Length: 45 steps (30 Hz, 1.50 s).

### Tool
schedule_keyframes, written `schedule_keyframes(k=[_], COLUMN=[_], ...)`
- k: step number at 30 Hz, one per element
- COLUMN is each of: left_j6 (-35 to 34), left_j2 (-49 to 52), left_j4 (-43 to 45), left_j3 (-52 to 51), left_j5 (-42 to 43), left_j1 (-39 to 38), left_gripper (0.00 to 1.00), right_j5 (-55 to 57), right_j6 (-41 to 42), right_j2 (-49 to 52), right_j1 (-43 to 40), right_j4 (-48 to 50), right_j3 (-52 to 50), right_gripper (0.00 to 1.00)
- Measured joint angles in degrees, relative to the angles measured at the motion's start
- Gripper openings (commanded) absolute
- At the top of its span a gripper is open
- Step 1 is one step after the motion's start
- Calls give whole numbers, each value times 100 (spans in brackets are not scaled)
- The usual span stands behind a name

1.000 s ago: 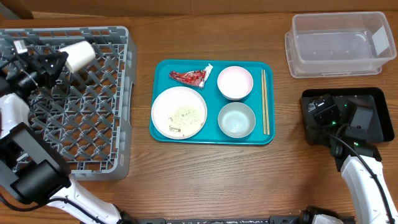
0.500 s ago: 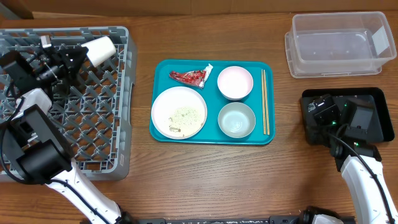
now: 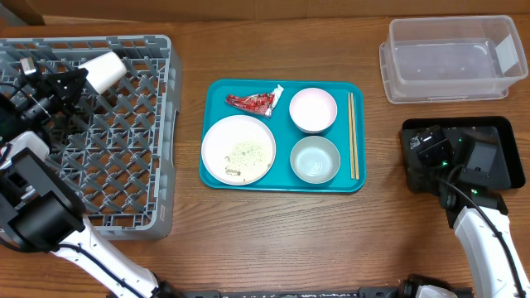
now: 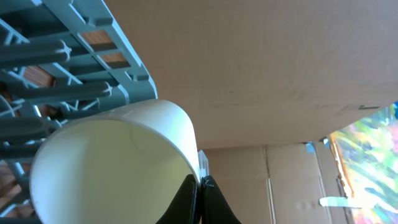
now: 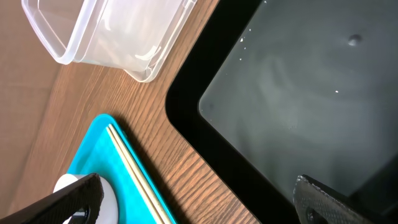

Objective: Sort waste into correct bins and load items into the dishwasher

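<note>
At the left of the counter (image 3: 273, 232), the grey dish rack (image 3: 170, 124) stands with the left pincer (image 3: 80, 81) over its far part. This pincer is clamped on the rim of the small white cup (image 3: 104, 72), which is tipped on its side. Whether the cup touches the lattice cannot be told. At centre, the teal tray (image 3: 280, 141) carries the red wrapper (image 3: 255, 102) at its far edge and the white plate (image 3: 238, 149) with pale crumbs (image 3: 247, 153) on it. To their right sit the pink bowl (image 3: 313, 109) and the grey-blue bowl (image 3: 315, 159), with the chopsticks (image 3: 354, 136) along the tray's right side. At far right, the clear tub (image 3: 385, 58) sits behind the black tray (image 3: 464, 122). The right pincer (image 5: 196, 193) hangs over the black tray, fingers spread wide, gripping nothing.
</note>
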Motion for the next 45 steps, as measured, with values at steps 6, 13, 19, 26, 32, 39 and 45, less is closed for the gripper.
schedule_keyframes(k=[6,13,19,26,32,39,45], left_j6=[-13,278,782,1222,1335,1388,1344], left_j2=[0,0,0,-2,0,0,0], left_j4=[0,-382,-1174,-1443,-1504,-1526,-1526], left_j3=[0,2,4,17,15,11,11], left_j5=[39,37,24,28,31,35,46], left_j1=[-111,-240,-234,-90,57,151,153], left_gripper=[4,4,4,4,5,27,20], right_j5=[0,0,0,0,0,0,0], right_j6=[0,2,0,0,0,-2,2], right_j2=[0,0,0,0,0,0,0], right_j1=[2,0,0,0,0,0,0], right_j4=[-2,-2,-2,0,-2,-4,-2], right_j3=[0,0,0,0,0,0,0], right_gripper=[100,100,100,100,100,100,100])
